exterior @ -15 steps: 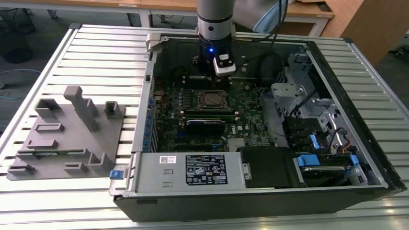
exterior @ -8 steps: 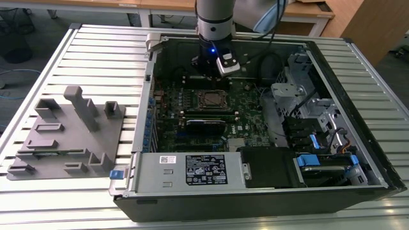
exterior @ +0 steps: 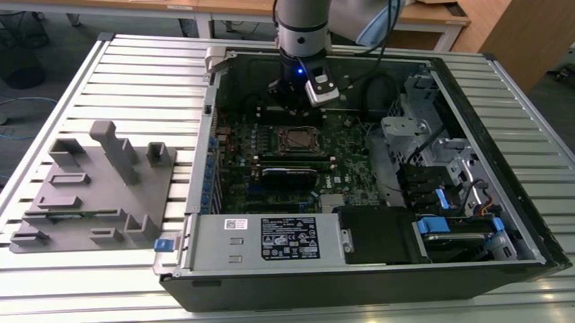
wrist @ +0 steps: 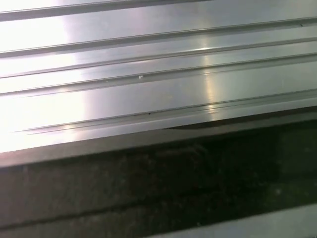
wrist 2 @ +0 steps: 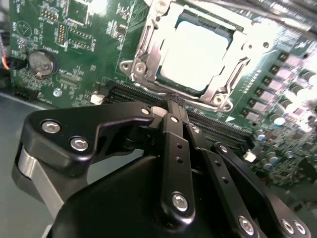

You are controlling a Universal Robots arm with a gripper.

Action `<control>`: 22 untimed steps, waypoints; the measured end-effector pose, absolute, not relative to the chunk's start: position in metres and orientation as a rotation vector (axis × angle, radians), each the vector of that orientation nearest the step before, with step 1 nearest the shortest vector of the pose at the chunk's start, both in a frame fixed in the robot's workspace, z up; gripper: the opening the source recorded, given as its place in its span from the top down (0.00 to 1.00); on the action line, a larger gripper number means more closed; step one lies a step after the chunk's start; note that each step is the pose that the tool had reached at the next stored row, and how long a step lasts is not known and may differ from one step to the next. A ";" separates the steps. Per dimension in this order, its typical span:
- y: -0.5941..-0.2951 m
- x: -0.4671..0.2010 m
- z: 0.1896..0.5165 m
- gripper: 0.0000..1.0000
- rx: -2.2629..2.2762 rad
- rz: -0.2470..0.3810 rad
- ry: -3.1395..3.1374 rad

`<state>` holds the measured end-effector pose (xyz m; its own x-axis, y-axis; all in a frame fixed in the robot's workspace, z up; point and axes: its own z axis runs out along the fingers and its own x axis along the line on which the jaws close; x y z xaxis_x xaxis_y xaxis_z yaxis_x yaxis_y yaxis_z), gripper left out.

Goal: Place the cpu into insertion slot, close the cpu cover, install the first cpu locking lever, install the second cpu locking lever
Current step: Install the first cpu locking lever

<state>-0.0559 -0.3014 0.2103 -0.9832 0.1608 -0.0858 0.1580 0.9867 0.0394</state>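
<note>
The cpu, a flat square with a bright silvery top, lies in the insertion slot on the green board inside the open computer case. The cpu cover, a thin silvery frame, lies flat around the cpu. The locking levers lie flat along the socket's sides, pressed down. My gripper hangs just beside the socket, over the black memory slots, its black fingers drawn together with nothing between them. In the exterior view the gripper sits just behind the slot, towards the case's far wall.
The open case lies on a slatted aluminium table. A grey power-supply box fills the case's near side, with drive bays and cables at the exterior view's right. A grey parts fixture stands at the exterior view's left.
</note>
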 end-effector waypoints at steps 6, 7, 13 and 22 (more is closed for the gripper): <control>-0.308 -0.056 0.210 0.89 0.229 0.034 3.049; -0.310 -0.056 0.210 0.89 0.227 0.035 3.049; -0.325 -0.057 0.210 0.89 0.220 0.034 3.049; -0.333 -0.057 0.210 0.89 0.217 0.034 3.050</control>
